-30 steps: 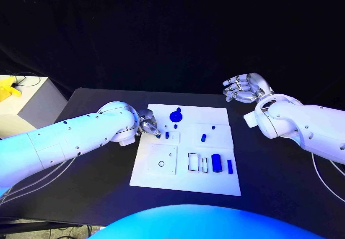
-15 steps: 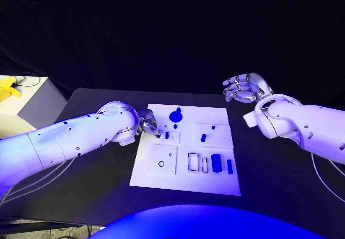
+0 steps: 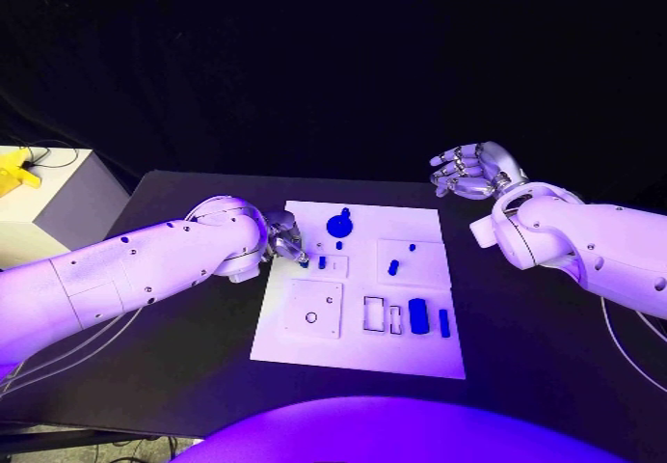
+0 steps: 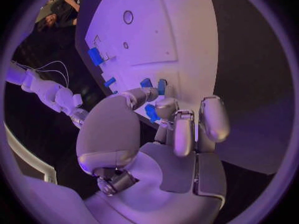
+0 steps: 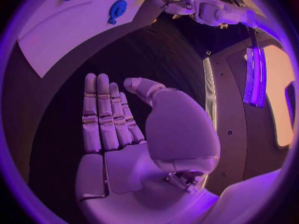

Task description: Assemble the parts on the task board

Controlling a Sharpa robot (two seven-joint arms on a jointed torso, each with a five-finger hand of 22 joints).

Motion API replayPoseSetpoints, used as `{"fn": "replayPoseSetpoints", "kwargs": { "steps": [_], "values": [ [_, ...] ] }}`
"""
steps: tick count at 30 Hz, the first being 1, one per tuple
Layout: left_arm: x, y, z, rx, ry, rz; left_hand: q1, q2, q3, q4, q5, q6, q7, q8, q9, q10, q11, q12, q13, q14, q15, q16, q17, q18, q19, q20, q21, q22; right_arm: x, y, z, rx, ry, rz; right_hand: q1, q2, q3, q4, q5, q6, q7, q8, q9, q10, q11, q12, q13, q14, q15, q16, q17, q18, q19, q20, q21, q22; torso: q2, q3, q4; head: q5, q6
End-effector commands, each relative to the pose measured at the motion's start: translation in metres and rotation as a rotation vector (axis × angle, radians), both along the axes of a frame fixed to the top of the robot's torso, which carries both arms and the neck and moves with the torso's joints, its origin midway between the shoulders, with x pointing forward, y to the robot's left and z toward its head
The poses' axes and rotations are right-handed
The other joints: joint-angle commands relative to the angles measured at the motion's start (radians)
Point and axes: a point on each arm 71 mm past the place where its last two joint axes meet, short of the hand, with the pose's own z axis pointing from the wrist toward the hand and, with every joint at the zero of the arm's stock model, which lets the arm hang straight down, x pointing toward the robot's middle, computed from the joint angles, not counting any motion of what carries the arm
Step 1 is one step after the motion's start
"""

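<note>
Nothing moved, left hand (image 3: 286, 238) pinching upright blue peg (image 4: 161, 86) over task board (image 3: 417, 349), right hand (image 3: 471, 170) spread.

Arms and hands, current pose
Left hand (image 3: 286, 239): fingers curled, tips pinched together, held low. Right hand (image 3: 472, 171): raised, empty, fingers straight and side by side, thumb apart.

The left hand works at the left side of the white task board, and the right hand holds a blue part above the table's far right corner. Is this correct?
Not quite. The right hand holds nothing: the right wrist view shows its fingers straight and its palm bare. The rest stands: the left hand is at the left side of the task board, and the right hand is raised by the table's far right.
</note>
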Motion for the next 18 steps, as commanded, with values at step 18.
{"fn": "replayPoseSetpoints", "kwargs": {
  "steps": [18],
  "values": [
    [0.0012, 0.0009, -0.0003, 0.021, -0.015, -0.002, 0.008, 0.010, 0.121, -0.123, 0.004, 0.032, -0.035, 0.112, 0.057, 0.003, -0.003, 0.003, 0.001, 0.084, -0.008, -0.004, 0.194, -0.020, 0.002, -0.006, 0.002, 0.001, -0.0006, 0.0017, -0.0008, 0.002, 0.000, 0.022, 0.003, 0.005, -0.006, 0.001, 0.006, -0.005, 0.025, 0.005, -0.001, 0.002, 0.004, -0.004, -0.001, 0.001, 0.005, -0.005, -0.001, 0.006, 0.001, 0.004, -0.005, -0.001, 0.000, 0.0007, -0.0006, 0.000, 0.000]
  ]
}}
